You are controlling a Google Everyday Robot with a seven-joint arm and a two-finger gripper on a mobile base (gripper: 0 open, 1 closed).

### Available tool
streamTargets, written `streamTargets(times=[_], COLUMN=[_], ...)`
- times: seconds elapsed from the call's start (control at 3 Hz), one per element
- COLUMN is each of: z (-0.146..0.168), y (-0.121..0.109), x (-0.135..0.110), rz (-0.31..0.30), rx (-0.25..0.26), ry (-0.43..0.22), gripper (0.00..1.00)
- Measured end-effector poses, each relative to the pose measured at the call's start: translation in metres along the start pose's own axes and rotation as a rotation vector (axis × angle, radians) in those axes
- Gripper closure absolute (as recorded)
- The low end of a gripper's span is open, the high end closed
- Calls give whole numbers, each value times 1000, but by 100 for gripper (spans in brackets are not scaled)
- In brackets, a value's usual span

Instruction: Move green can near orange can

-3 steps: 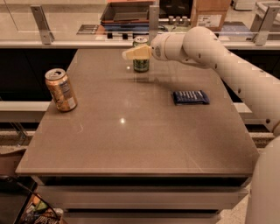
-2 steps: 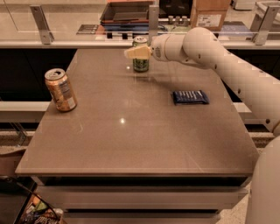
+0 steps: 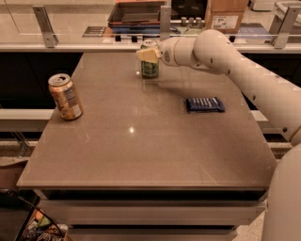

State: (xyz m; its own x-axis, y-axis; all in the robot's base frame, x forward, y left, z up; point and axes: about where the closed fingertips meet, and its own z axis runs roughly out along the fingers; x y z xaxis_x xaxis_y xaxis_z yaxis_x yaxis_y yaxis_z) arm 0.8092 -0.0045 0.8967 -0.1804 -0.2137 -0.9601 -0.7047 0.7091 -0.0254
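The green can (image 3: 150,69) stands upright on the brown table (image 3: 141,141) near its far edge, at the middle. My gripper (image 3: 149,54) is at the can's top, reaching in from the right on the white arm (image 3: 221,52), and covers the can's upper part. The orange can (image 3: 65,96) stands at the table's left edge, upright, well apart from the green can and nearer the front.
A dark blue flat packet (image 3: 205,104) lies on the right side of the table. Behind the table runs a counter with a railing (image 3: 56,47), a tray (image 3: 134,14) and a cardboard box (image 3: 225,14).
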Motion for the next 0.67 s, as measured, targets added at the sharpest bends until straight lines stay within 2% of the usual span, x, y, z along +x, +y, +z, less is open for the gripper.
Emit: streamTargets(times=[0.33,0.67], z=[2,3], y=[2,3], x=[0,1], rz=[0,0], rx=[-3,-6], ry=[1,1], gripper=[96,100])
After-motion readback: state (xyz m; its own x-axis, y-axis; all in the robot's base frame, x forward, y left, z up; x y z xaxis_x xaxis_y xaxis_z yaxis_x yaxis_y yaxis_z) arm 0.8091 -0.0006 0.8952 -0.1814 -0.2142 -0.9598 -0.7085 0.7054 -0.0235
